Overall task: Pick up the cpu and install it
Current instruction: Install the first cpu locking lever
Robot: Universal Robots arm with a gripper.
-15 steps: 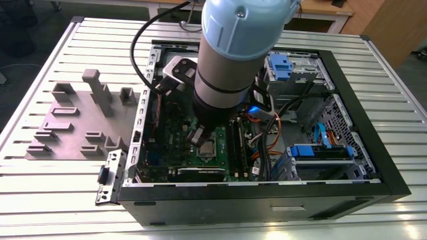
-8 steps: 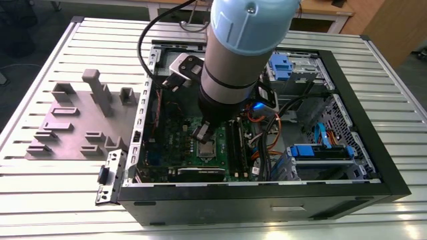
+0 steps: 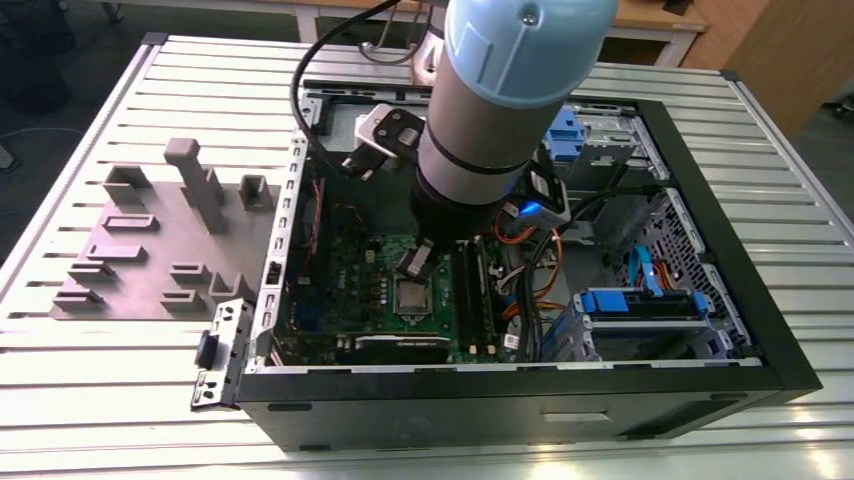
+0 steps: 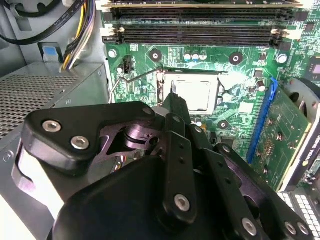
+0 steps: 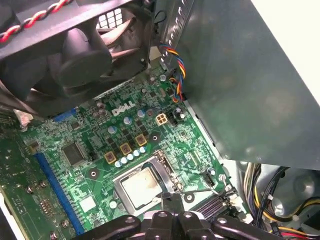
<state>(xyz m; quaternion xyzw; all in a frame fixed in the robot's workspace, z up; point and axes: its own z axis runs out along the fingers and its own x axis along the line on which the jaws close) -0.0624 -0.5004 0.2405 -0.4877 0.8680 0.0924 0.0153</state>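
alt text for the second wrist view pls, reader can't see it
The black gripper hangs just above the cpu, a pale square chip lying in its socket on the green motherboard. Two dark memory slots run along the board beyond the socket, and a bundle of cables sits off to one side.

Arm reaches steeply down, gripper (image 4: 176,100) fingers pressed together

In the exterior view the arm (image 3: 497,110) covers part of the green board (image 3: 367,290); in both wrist views the gripper's (image 5: 170,202) black body hides the chip's (image 4: 192,95) near edge; its jaws are shut.
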